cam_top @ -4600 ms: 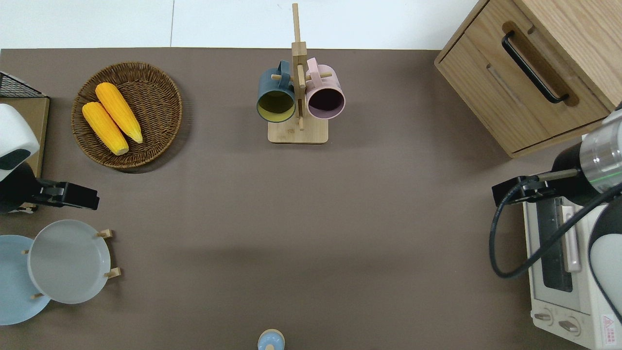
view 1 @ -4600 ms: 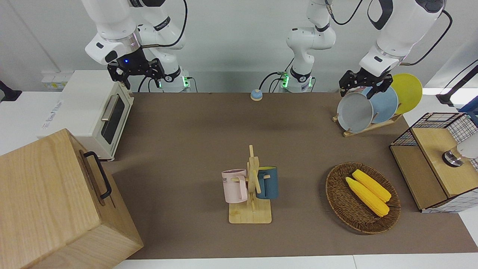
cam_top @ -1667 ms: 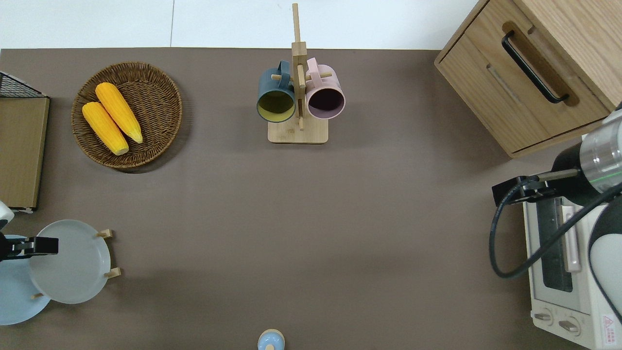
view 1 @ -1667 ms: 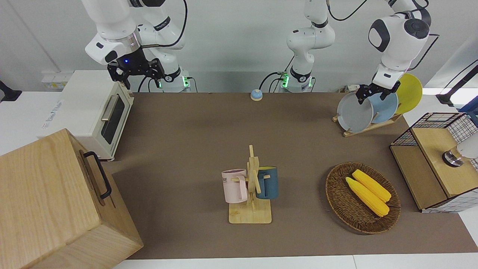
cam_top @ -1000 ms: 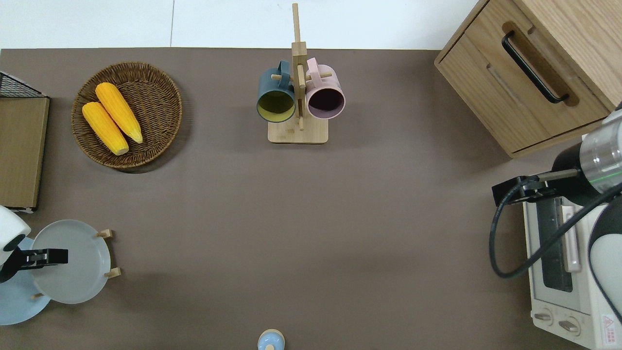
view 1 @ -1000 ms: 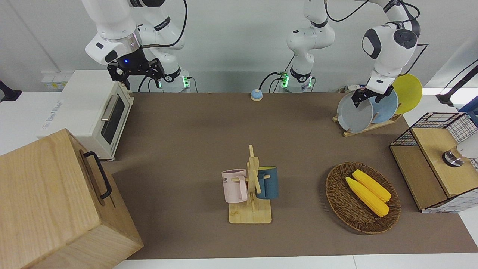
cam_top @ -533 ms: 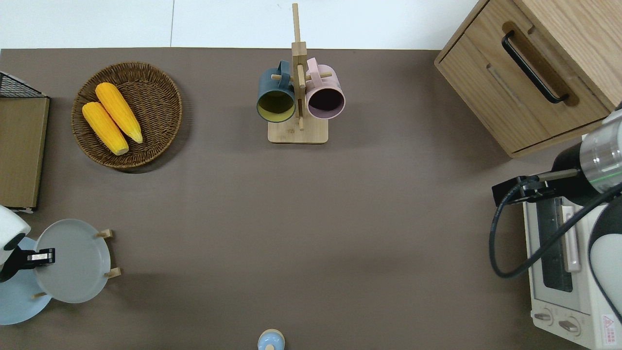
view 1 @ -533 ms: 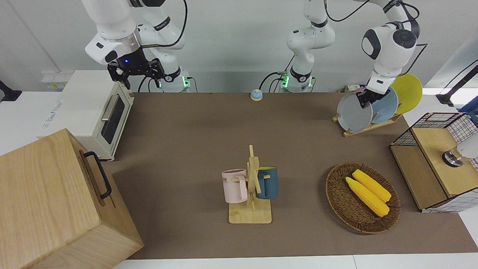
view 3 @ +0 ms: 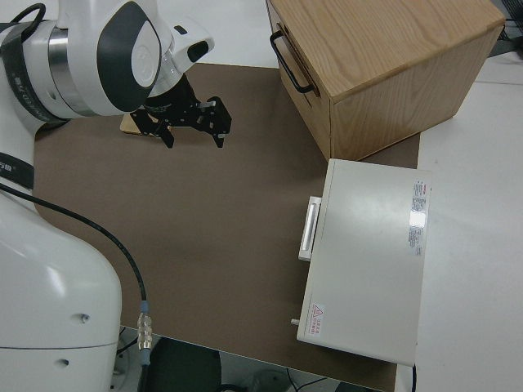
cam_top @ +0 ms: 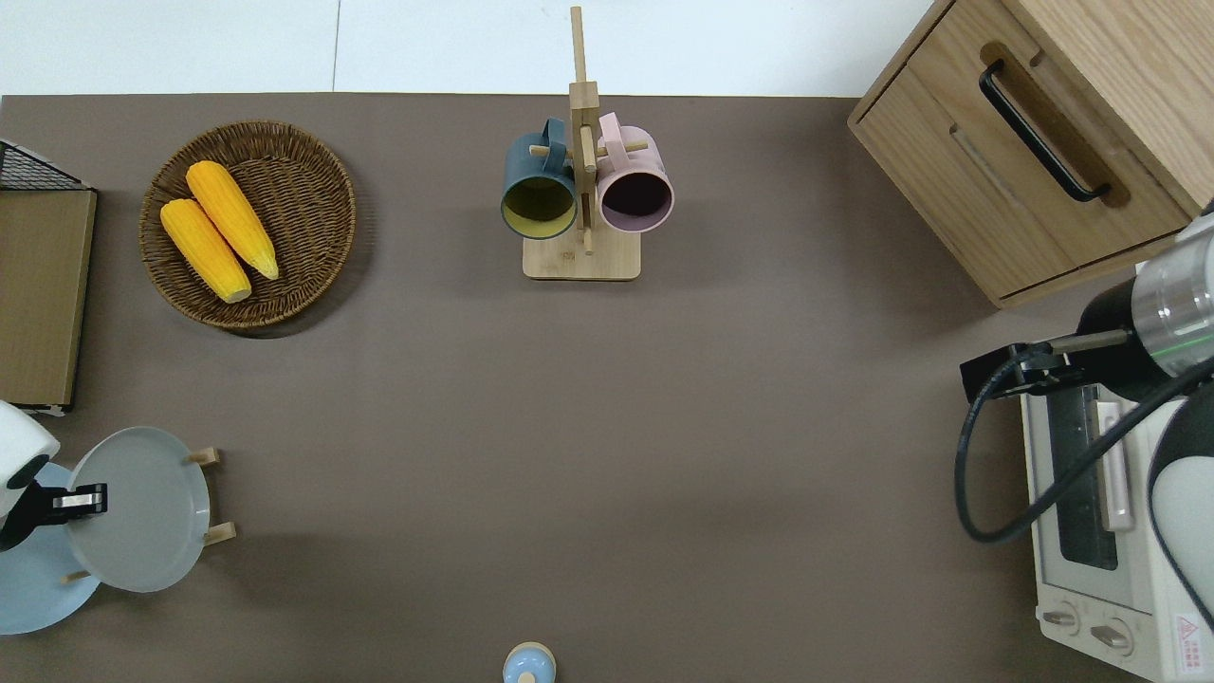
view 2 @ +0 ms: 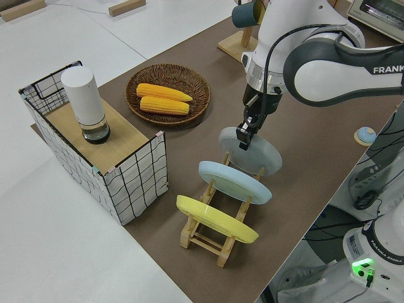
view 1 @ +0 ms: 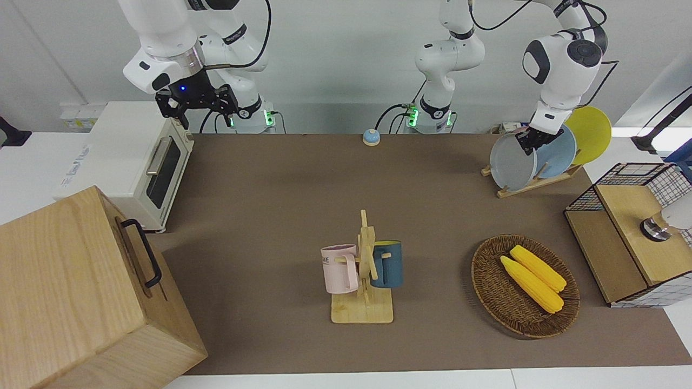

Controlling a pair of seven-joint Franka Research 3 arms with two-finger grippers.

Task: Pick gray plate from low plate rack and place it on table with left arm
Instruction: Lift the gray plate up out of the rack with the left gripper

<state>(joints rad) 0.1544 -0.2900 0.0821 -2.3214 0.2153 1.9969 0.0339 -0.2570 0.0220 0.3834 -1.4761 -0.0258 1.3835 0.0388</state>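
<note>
One gripper working: left gripper (view 2: 243, 137) pinching top rim of gray plate (view 2: 259, 156), plate sitting in rack (view 2: 218, 235) slot beside blue plate (view 2: 235, 182). Right arm parked. Thin grip probably slipping if lifting crooked, bumping blue plate.

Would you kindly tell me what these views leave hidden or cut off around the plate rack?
1. Overhead view: the yellow plate falls outside the picture's edge, which also cuts off the light blue plate.
2. Front view: the gray plate covers its own slot in the low plate rack.
3. Left side view: the light blue plate covers the gray plate's lower edge.
</note>
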